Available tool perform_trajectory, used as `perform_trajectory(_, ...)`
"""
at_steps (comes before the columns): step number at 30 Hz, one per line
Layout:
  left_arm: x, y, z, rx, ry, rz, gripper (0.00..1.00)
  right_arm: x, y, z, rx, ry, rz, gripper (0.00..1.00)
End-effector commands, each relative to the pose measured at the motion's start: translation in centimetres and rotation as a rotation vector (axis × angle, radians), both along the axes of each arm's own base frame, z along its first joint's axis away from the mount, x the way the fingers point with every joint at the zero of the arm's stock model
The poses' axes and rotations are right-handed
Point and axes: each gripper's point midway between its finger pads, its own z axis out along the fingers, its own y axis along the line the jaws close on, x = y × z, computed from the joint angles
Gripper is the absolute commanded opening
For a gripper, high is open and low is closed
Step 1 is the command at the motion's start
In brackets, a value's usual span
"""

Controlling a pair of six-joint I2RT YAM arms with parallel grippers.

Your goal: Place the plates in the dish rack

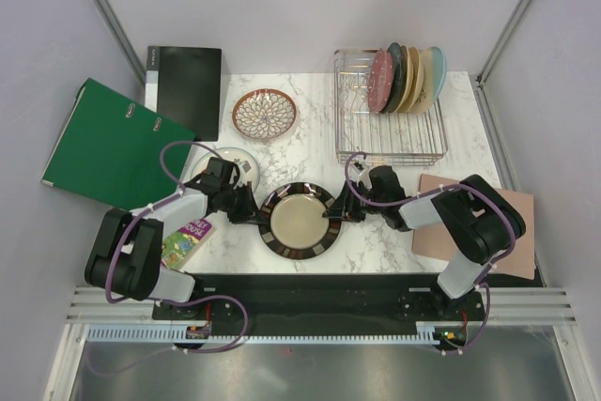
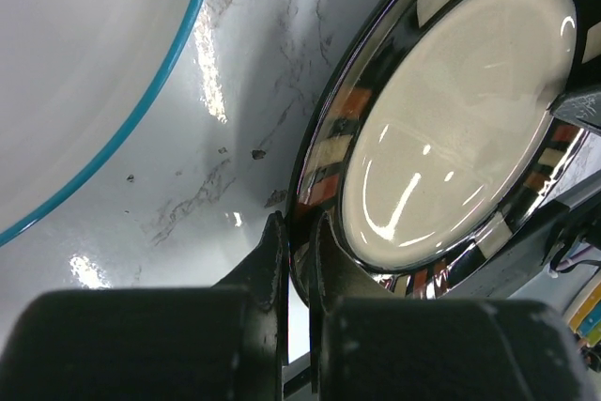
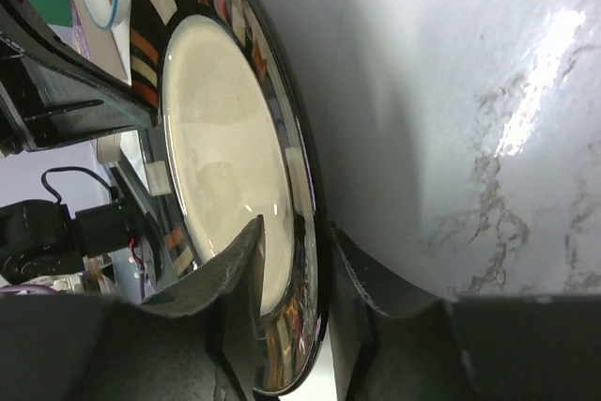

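The dark-rimmed plate with a cream centre (image 1: 299, 221) (image 2: 451, 110) (image 3: 221, 129) lies between both arms at the table's front. My left gripper (image 1: 254, 210) (image 2: 296, 223) is shut on its left rim. My right gripper (image 1: 335, 210) (image 3: 296, 227) straddles the right rim, one finger over the plate's face and one under it, with small gaps showing. The brown petal-lattice plate (image 1: 264, 113) lies flat further back. A white plate with a teal edge (image 1: 239, 164) (image 2: 75, 72) sits partly under my left arm. The dish rack (image 1: 376, 138) holds a pink plate (image 1: 380, 82) and several others upright.
A green binder (image 1: 113, 143) and a black folder (image 1: 185, 86) lie at the left. A pinkish-tan board (image 1: 512, 232) sits under my right arm at the right edge. A small colourful card (image 1: 188, 239) lies beside my left arm.
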Motion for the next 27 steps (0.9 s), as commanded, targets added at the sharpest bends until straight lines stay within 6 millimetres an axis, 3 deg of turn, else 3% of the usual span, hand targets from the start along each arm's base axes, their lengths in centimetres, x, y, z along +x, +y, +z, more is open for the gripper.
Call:
perform_trajectory(1, -1.0, -3.4, -0.3, -0.055, -0.028, -0.137, 0.02, -2.8, 2.6, -0.7, 0.010, 0.006, 0.164, 0.36)
perform_trajectory(3, -1.1, -3.5, -0.4, -0.057, -0.024, -0.143, 0.02, -3.0, 2.5, -0.8, 0.003, 0.002, 0.168, 0.32)
perform_trajectory(5, -1.2, -3.8, -0.5, -0.059, -0.019, -0.157, 0.02, -3.3, 2.5, -0.6, 0.006, -0.005, 0.186, 0.21)
perform_trajectory(6, -1.1, -3.8, -0.5, -0.057, -0.021, -0.159, 0.02, -3.6, 2.4, -0.5, 0.007, -0.003, 0.198, 0.14)
perform_trajectory(7, -0.9, -3.9, -0.4, -0.053, -0.023, -0.160, 0.02, -3.3, 2.6, 0.2, 0.012, -0.031, 0.212, 0.01)
perform_trajectory(9, -0.4, -3.7, -0.3, -0.032, -0.038, -0.154, 0.04, -4.1, 2.5, 0.9, 0.020, -0.017, 0.259, 0.00)
perform_trajectory(10, 0.2, -3.7, 0.2, -0.019, -0.058, -0.160, 0.08, -3.8, 2.7, 2.4, 0.041, -0.045, 0.279, 0.00)
perform_trajectory(12, 1.2, -3.3, 1.0, 0.015, -0.103, -0.161, 0.20, -4.6, 1.9, 3.3, 0.029, -0.044, 0.333, 0.00)
perform_trajectory(13, 2.0, -3.2, 2.1, 0.033, -0.146, -0.191, 0.28, -4.2, 1.9, 5.8, 0.062, -0.094, 0.363, 0.00)
perform_trajectory(14, 2.6, -2.9, 3.1, 0.048, -0.182, -0.200, 0.37, -5.2, 0.6, 5.4, 0.014, -0.086, 0.417, 0.00)
perform_trajectory(15, 3.3, -2.5, 4.0, 0.068, -0.218, -0.204, 0.40, -5.4, 0.0, 6.1, 0.000, -0.096, 0.443, 0.00)
perform_trajectory(17, 5.0, -1.5, 6.9, 0.096, -0.307, -0.212, 0.48, -5.2, -1.7, 9.1, -0.030, -0.163, 0.496, 0.00)
perform_trajectory(18, 6.3, -1.0, 8.7, 0.109, -0.363, -0.198, 0.50, -4.0, -1.8, 11.5, -0.033, -0.233, 0.509, 0.00)
perform_trajectory(20, 7.6, 0.7, 11.1, 0.128, -0.436, -0.175, 0.50, -4.3, -3.5, 13.1, -0.062, -0.192, 0.514, 0.00)
perform_trajectory(21, 8.5, 1.2, 13.5, 0.138, -0.511, -0.154, 0.51, -3.2, -3.5, 15.0, -0.064, -0.255, 0.524, 0.00)
perform_trajectory(23, 9.4, 2.2, 15.9, 0.165, -0.594, -0.130, 0.51, -2.3, -4.4, 16.5, -0.073, -0.252, 0.489, 0.00)
perform_trajectory(24, 9.9, 2.7, 18.0, 0.185, -0.660, -0.109, 0.51, -1.2, -4.3, 18.2, -0.074, -0.302, 0.472, 0.00)
perform_trajectory(26, 10.3, 3.0, 19.6, 0.208, -0.728, -0.105, 0.52, 0.3, -4.5, 19.8, -0.085, -0.344, 0.438, 0.00)
perform_trajectory(27, 10.9, 3.5, 20.3, 0.230, -0.767, -0.082, 0.53, 1.7, -4.2, 21.7, -0.078, -0.386, 0.421, 0.00)
